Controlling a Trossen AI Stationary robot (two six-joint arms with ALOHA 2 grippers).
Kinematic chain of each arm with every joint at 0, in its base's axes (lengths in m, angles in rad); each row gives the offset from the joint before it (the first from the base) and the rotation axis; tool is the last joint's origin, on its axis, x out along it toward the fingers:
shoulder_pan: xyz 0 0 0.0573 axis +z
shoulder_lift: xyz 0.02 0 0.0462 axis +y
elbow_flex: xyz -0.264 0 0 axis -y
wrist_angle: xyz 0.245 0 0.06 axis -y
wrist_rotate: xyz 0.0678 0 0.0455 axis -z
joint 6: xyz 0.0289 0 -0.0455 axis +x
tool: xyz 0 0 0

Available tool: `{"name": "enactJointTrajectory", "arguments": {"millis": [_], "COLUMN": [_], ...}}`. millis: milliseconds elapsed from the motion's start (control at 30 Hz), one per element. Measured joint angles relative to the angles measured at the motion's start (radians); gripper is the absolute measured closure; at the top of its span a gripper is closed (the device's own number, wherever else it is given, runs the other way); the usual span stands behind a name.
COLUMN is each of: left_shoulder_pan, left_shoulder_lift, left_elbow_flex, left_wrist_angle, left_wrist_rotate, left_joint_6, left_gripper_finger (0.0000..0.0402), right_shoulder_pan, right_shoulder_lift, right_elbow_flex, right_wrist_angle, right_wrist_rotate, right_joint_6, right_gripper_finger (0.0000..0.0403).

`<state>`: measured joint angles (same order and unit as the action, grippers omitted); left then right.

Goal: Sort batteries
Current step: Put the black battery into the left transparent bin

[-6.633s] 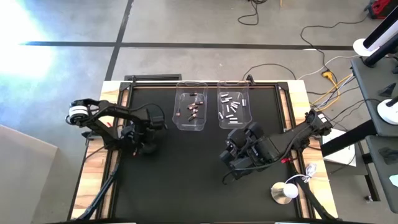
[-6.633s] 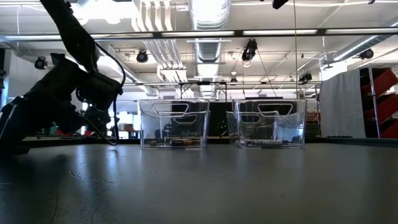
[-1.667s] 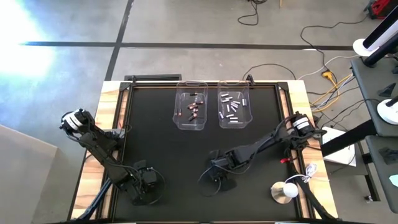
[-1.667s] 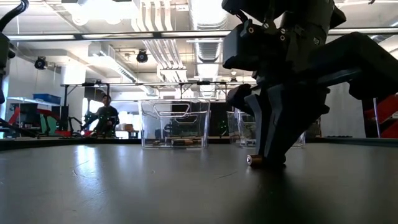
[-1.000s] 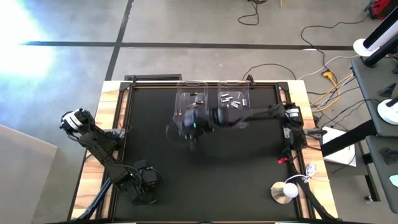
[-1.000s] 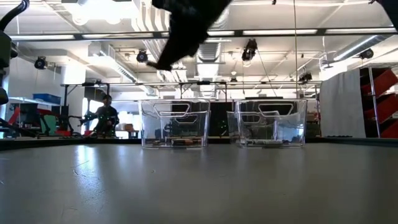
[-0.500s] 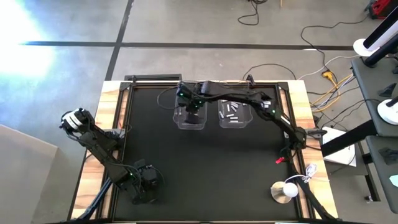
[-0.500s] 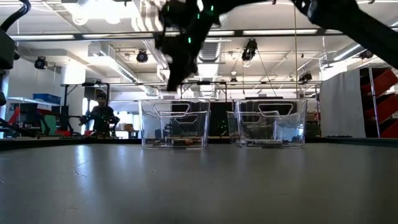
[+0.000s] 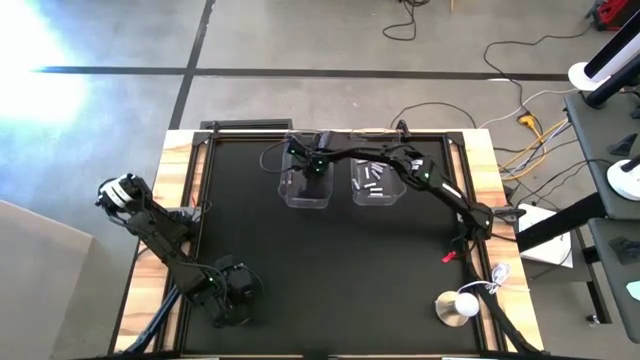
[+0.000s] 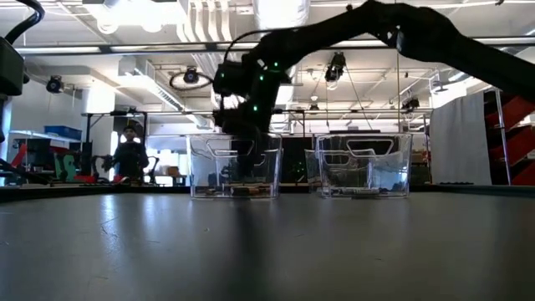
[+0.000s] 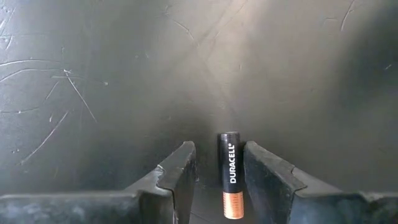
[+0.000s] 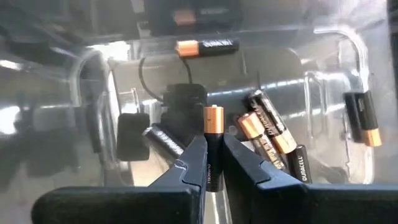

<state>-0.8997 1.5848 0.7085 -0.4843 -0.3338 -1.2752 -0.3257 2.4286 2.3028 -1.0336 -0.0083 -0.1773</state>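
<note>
My right gripper [image 9: 314, 170] hangs over the left clear bin [image 9: 292, 196] at the table's far side and is shut on a dark battery with a copper end [image 12: 212, 121]. It also shows in the low view [image 10: 244, 138], reaching down at that bin. Several dark, copper-ended batteries [image 12: 268, 130] lie on the bin's floor. The right clear bin [image 9: 398, 192] holds several silvery batteries [image 9: 374, 178]. My left gripper [image 9: 232, 297] is low at the table's near left, open. A dark battery [image 11: 229, 177] lies on the black mat between its fingers [image 11: 216, 152]. My right gripper pinches the battery's dark body [image 12: 211, 163] between its two fingers. The fingers point down into the left bin and lie along the battery. The copper end [image 12: 213, 115] sticks out past the fingertips, and the battery is clear of the batteries below.
The two bins stand side by side at the far middle of the black mat [image 9: 330, 270]. A white round object [image 9: 460, 308] and cables lie at the near right edge. A person [image 10: 129, 155] stands in the room behind the table.
My right gripper has carried the dark battery from the table's middle toward the far edge, and has come down over the left bin.
</note>
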Motion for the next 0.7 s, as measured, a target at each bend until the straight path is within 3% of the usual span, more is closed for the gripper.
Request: {"name": "enactJointTrajectory", "arguments": {"millis": [267, 700], "left_shoulder_pan": [0.000, -0.005], "left_shoulder_lift": [0.000, -0.002], "left_elbow_flex": [-0.003, -0.003], "left_wrist_angle": [-0.015, -0.035], "left_wrist_rotate": [-0.004, -0.003], "left_joint_6": [-0.017, -0.017], "left_gripper_finger": [0.0283, 0.0283], "right_shoulder_pan": [-0.021, -0.017], "right_shoulder_lift": [0.039, 0.042], "right_elbow_flex": [-0.011, -0.050], "right_wrist_angle": [0.000, 0.024], "right_wrist_rotate": [0.010, 0.008], "right_joint_6": [-0.139, -0.147], "right_gripper_finger": [0.0374, 0.0359]}}
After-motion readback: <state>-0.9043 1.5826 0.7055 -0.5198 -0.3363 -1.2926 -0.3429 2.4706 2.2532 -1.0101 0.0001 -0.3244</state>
